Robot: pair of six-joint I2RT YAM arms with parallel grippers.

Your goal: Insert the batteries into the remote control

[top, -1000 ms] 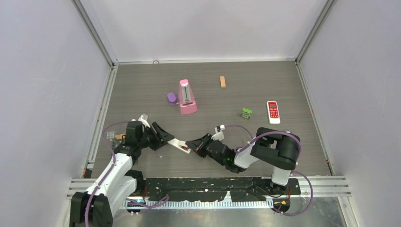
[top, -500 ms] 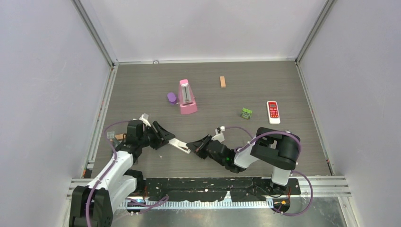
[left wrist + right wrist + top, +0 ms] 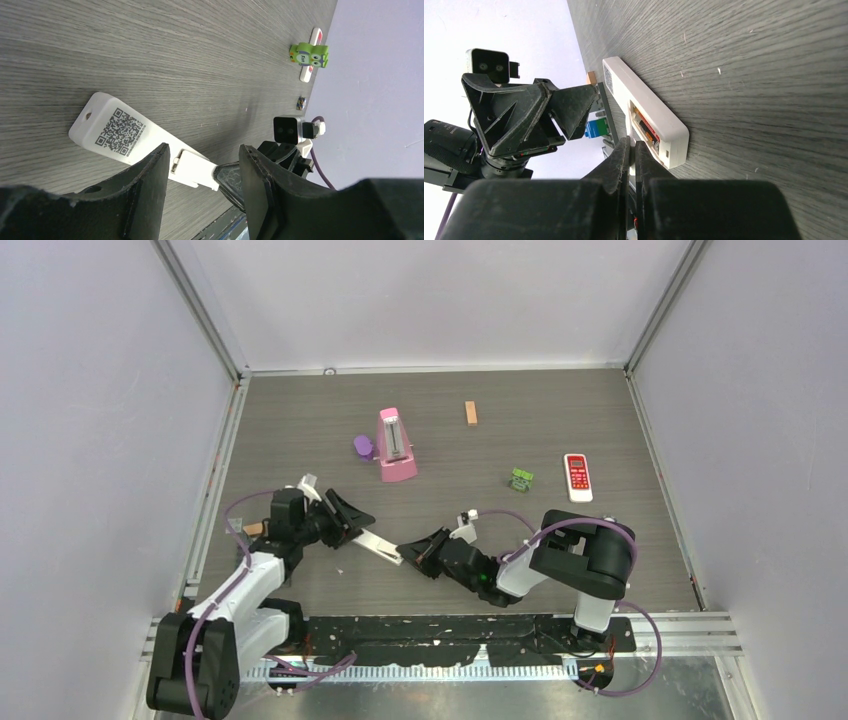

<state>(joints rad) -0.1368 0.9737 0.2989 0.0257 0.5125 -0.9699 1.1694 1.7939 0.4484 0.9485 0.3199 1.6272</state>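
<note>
Batteries point(image 3: 647, 131), red-orange and dark, lie in the open compartment of the white remote control point(image 3: 378, 545), which rests flat on the table point(image 3: 300, 430) near its near edge, left of centre. The right gripper point(image 3: 631, 146), clenched on the battery cover, pokes at the compartment's end, while the left gripper point(image 3: 355, 528) stands released astride the remote's other end. With nothing clamping it, a hard push could skid the remote or tip a cell out of its seat.

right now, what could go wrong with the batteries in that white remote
The right gripper, shut, is at the remote's open back: a skewed push could pop the batteries out or leave one unseated. The left gripper is open, apparently not clamping the remote, so it may slide on the table.
</note>
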